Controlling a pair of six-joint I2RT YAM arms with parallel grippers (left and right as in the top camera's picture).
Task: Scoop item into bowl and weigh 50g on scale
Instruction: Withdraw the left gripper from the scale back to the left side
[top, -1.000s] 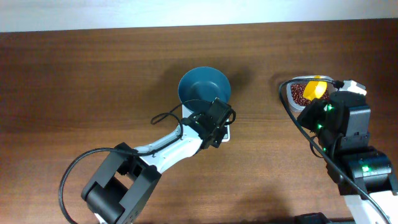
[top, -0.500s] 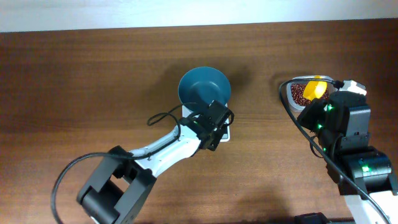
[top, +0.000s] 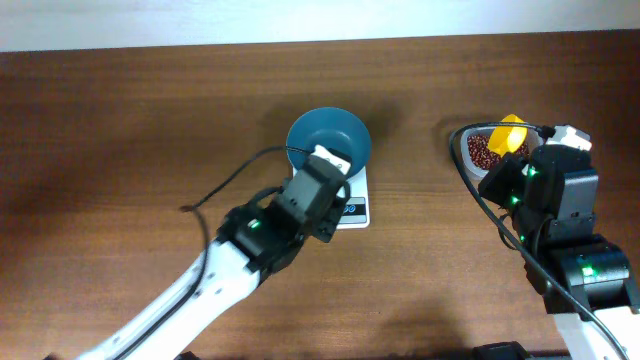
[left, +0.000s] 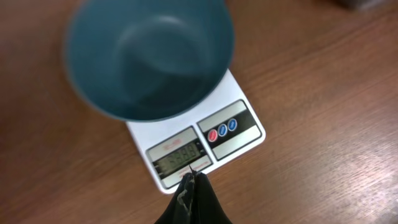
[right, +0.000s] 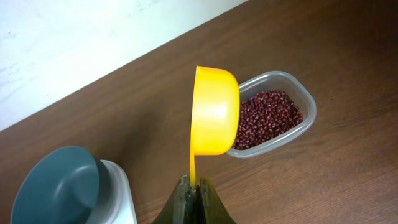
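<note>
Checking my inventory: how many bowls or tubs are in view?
2: teal bowl on the scale, centre; clear tub of beans, right. Others may be hidden.

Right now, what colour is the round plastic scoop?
Bright yellow; the round plastic scoop shows best in the right wrist view.

A yellow scoop (right: 214, 112) stands on edge over a clear rectangular plastic tub (right: 308, 106) on the dark wooden bench (top: 120, 130).

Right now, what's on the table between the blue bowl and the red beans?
Nothing. The overhead view shows only bare brown table between the bowl and the beans.
</note>
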